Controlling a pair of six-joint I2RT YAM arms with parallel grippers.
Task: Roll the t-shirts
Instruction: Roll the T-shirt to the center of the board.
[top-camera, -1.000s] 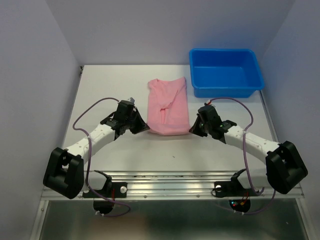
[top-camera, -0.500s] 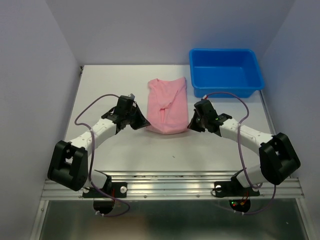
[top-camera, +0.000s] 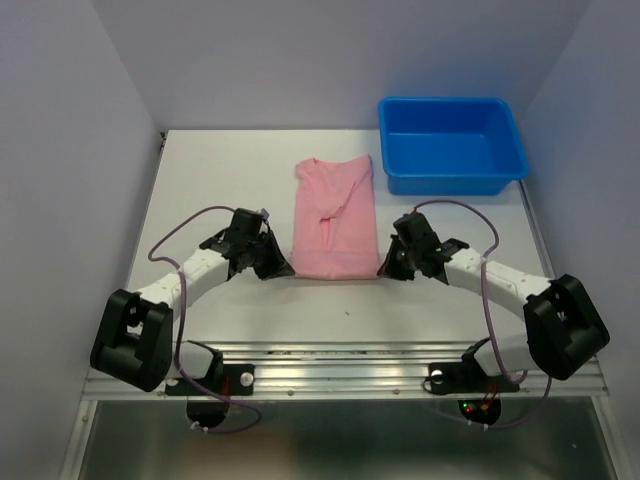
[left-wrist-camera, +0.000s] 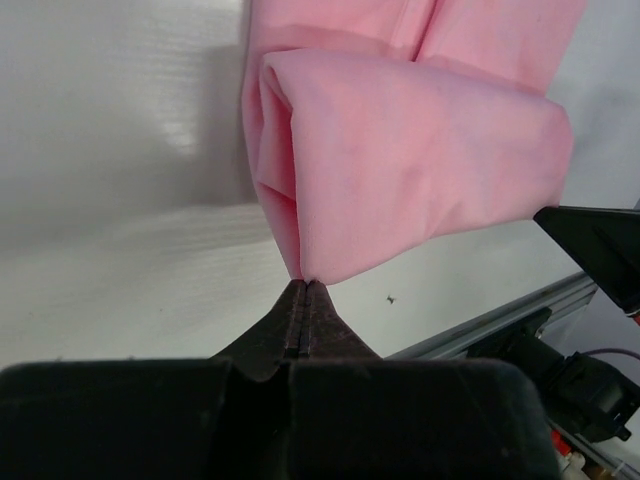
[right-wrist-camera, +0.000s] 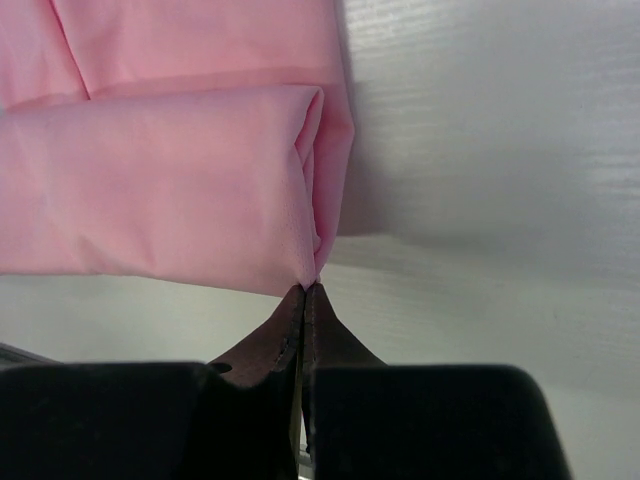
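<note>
1. Shirt: pink, lies mid-table as a narrow strip, long way running away from the arms. Its far R corner is just beside the bin; can't tell if they touch.
2. L gripper sits at the near L corner of the shirt, R gripper at the near R corner, both low by the table.
3. Jaws: both pairs are pressed together. Wrist views show a thin nip of fabric at each tip, so each looks clamped on a shirt corner.
4. Done so far: the near end is doubled over into a soft, puffy fold, approx. one turn of the roll. Early stage, I'd judge.
5. Left: most of the strip is flat and unrolled toward the far end. The roll has to be carried on up to that end, kept even L to R.
6. Count: 1 shirt, 1 bin (blue, nothing seen in it), 2 arms, 2 grippers.
</note>
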